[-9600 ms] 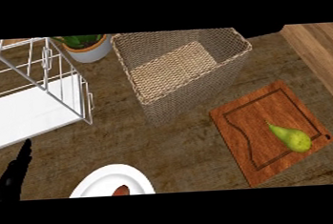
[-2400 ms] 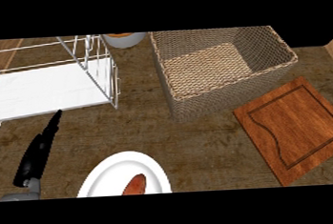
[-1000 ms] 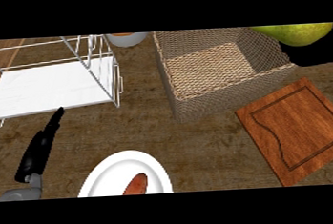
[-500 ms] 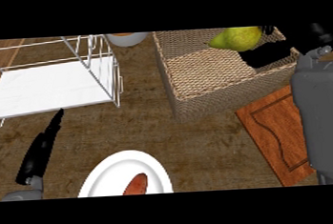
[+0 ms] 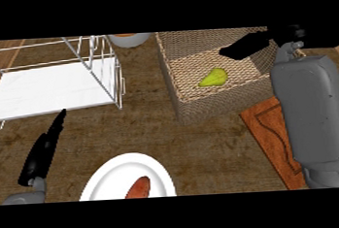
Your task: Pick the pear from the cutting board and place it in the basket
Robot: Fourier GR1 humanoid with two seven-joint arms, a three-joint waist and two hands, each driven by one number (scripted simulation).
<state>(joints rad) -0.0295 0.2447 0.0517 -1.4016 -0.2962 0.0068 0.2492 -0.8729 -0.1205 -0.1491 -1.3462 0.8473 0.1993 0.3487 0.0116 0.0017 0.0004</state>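
The green pear (image 5: 214, 77) lies inside the woven basket (image 5: 193, 105), on its floor, apart from my hand. My right hand (image 5: 269, 39) hangs over the basket's far right rim with its fingers straight and nothing in them; its grey forearm runs down the view's right side. That forearm hides most of the wooden cutting board (image 5: 263, 130), of which only the left part shows. My left hand (image 5: 41, 152) rests open at the lower left, fingers pointing up.
A white wire dish rack (image 5: 56, 83) stands at the left. A white plate (image 5: 111, 179) with a reddish-orange food item (image 5: 139, 188) sits at the bottom centre. Part of a pot (image 5: 129, 39) shows behind the rack.
My right hand carried the pear in from the right over the basket and let it go; the pear now lies on the basket's floor. The left hand stayed still.
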